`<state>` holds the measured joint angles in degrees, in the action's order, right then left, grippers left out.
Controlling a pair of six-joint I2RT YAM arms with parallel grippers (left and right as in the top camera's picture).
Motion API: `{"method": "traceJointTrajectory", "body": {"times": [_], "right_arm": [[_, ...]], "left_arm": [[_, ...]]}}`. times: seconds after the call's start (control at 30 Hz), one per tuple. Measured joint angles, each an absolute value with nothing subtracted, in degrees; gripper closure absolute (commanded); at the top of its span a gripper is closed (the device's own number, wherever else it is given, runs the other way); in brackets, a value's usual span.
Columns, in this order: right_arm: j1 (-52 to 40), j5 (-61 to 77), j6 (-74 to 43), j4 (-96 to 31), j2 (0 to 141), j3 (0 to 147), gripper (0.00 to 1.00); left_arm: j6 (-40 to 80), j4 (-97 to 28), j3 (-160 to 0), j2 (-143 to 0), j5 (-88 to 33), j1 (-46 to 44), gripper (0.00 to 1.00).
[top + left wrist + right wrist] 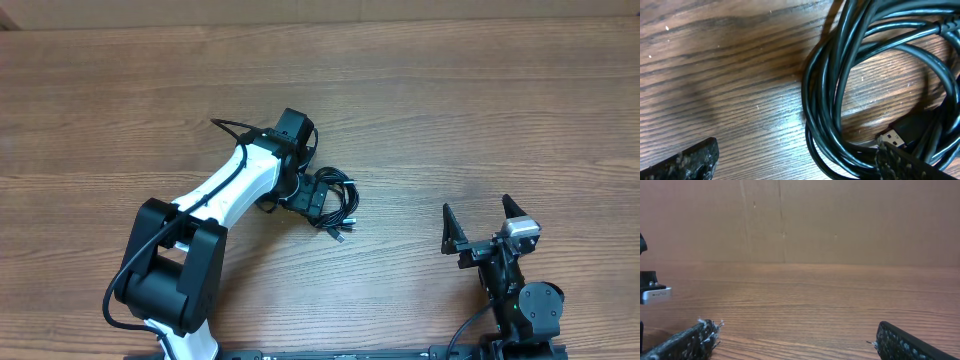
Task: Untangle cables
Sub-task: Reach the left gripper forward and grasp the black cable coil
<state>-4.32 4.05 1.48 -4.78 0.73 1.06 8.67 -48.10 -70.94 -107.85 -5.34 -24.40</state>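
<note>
Two pincers in play, one bundle. Overhead: the cables point(338, 200) are lying as a small tight coil right at the tip of the left pincer point(318, 198) on the wooden table point(500, 100). The right pincer point(482, 224) is sitting well apart from the coil, fingers splayed wide and gripping nothing. Left wrist: the left pincer point(795, 165) is hovering spread wide, with bare wood between its fingers on one side and the coil's loops running toward the far-side finger point(905, 165). That finger is overlapping the bundle just beside a flat plug point(892, 136), and I can't tell whether it's actually touching. Nothing is being pinched. I'm reading these cords as light, limp and smooth-jacketed, so they'll likely be sliding through the pads and dragging neighbouring loops along if the whole bundle gets grabbed. My bet for the best hold is a single strand close to the plug, or the plug body itself, since that's rigid and gives the pads something to bite. The outermost loop is a fallback. Right wrist: the right pincer point(797, 342) is gaping fully open over bare table, facing a plain brown wall point(840, 220), with no cable anywhere between or near its fingers.
</note>
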Motion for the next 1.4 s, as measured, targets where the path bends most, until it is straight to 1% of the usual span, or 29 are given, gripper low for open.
{"method": "traceJointTrajectory", "body": {"times": [0.4, 0.5, 0.7, 0.8, 0.93, 1.0, 1.13, 1.17, 1.2, 1.23, 1.27, 1.3, 1.33, 1.4], "right_arm": [[-4.3, 4.1, 1.5, -4.8, 0.7, 1.1, 0.0], [-4.3, 4.1, 1.5, -4.8, 0.7, 1.1, 0.0], [-4.3, 4.0, 1.5, -4.8, 0.7, 1.1, 0.0], [-4.3, 4.0, 1.5, -4.8, 0.7, 1.1, 0.0], [-4.3, 4.1, 1.5, -4.8, 0.7, 1.1, 0.0], [-4.3, 4.0, 1.5, -4.8, 0.7, 1.1, 0.0], [-4.3, 4.0, 1.5, -4.8, 0.7, 1.1, 0.0], [-4.3, 4.1, 1.5, -4.8, 0.7, 1.1, 0.0], [-4.3, 4.1, 1.5, -4.8, 0.7, 1.1, 0.0], [-4.3, 4.1, 1.5, -4.8, 0.7, 1.1, 0.0], [-4.3, 4.1, 1.5, -4.8, 0.7, 1.1, 0.0], [-4.3, 4.0, 1.5, -4.8, 0.7, 1.1, 0.0], [-4.3, 4.1, 1.5, -4.8, 0.7, 1.1, 0.0], [-4.3, 4.0, 1.5, -4.8, 0.7, 1.1, 0.0]], "left_arm": [[8.9, -47.5, -71.0, -107.9, -5.2, -24.4, 0.0], [8.9, -47.1, -71.0, -107.9, -4.8, -24.4, 0.01], [10.3, -45.1, -71.0, -107.9, -3.2, -25.9, 0.01], [10.9, -43.7, -71.0, -107.9, -2.6, -26.3, 0.02], [11.6, -43.6, -71.0, -108.2, -1.5, -27.0, 0.02], [11.7, -43.5, -71.1, -109.4, -1.0, -27.3, 0.05], [12.3, -43.2, -71.5, -111.9, -0.1, -27.5, 0.08], [12.5, -43.0, -71.6, -112.0, 0.1, -27.5, 0.12], [12.8, -42.7, -71.6, -112.0, 0.1, -27.5, 0.21], [13.3, -42.3, -71.6, -112.0, 0.3, -27.5, 0.46], [13.5, -42.2, -71.6, -112.0, 0.3, -27.5, 0.56], [13.6, -42.0, -71.6, -112.1, 0.3, -27.5, 0.79], [13.6, -41.9, -71.6, -112.2, 0.3, -27.5, 0.95], [13.6, -41.6, -71.7, -112.3, 0.2, -27.5, 0.96]]}}
